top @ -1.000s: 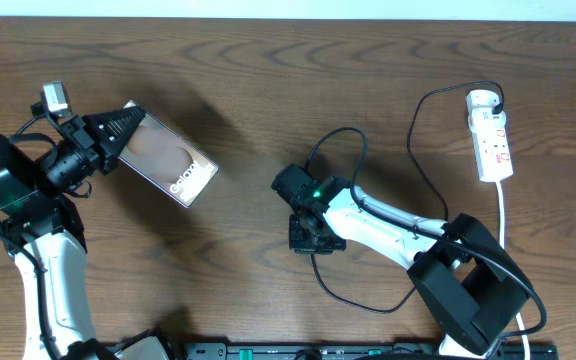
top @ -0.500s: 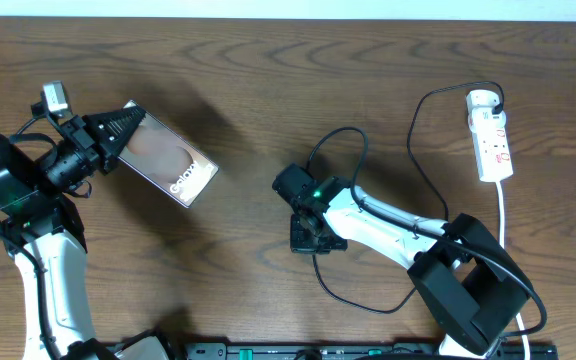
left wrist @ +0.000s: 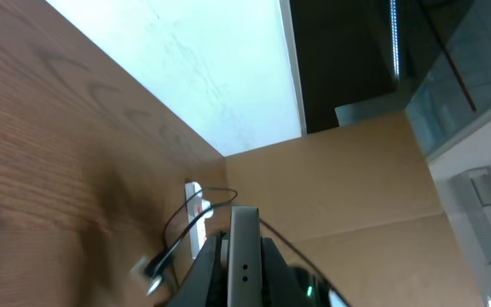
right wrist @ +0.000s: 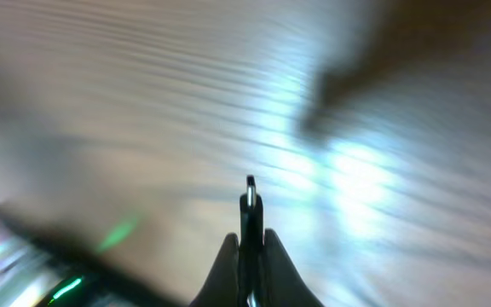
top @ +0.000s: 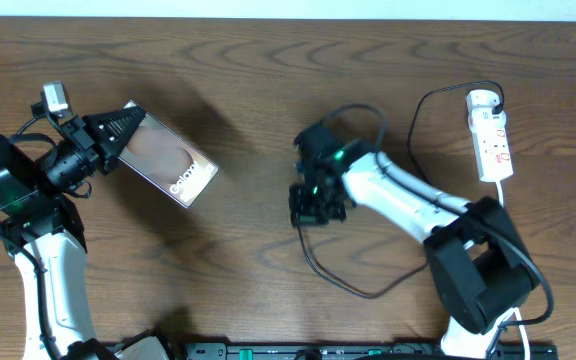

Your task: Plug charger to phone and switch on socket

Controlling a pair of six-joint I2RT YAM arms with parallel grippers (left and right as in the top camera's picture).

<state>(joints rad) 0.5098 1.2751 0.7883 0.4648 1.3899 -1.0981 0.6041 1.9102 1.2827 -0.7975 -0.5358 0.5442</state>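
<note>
Camera overhead: left gripper [top: 118, 128] pinches one end of the phone [top: 173, 165] at the left of the table [top: 268, 80]; right gripper [top: 313, 207], mid-table, clamps the charger [top: 413, 135] tip, cable trailing to the socket [top: 491, 135] far right. Step, I judge: bringing plug to phone; next needs tip lined up with port. Left wrist: phone's edge in the grip. Right wrist: blurred, thin tip juts out. Legible: white "Galaxy" on screen.

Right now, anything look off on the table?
Nothing damaged or spilled. The phone sits diagonal, one end clamped in the left fingers; the charger trails in loose loops to the socket.
</note>
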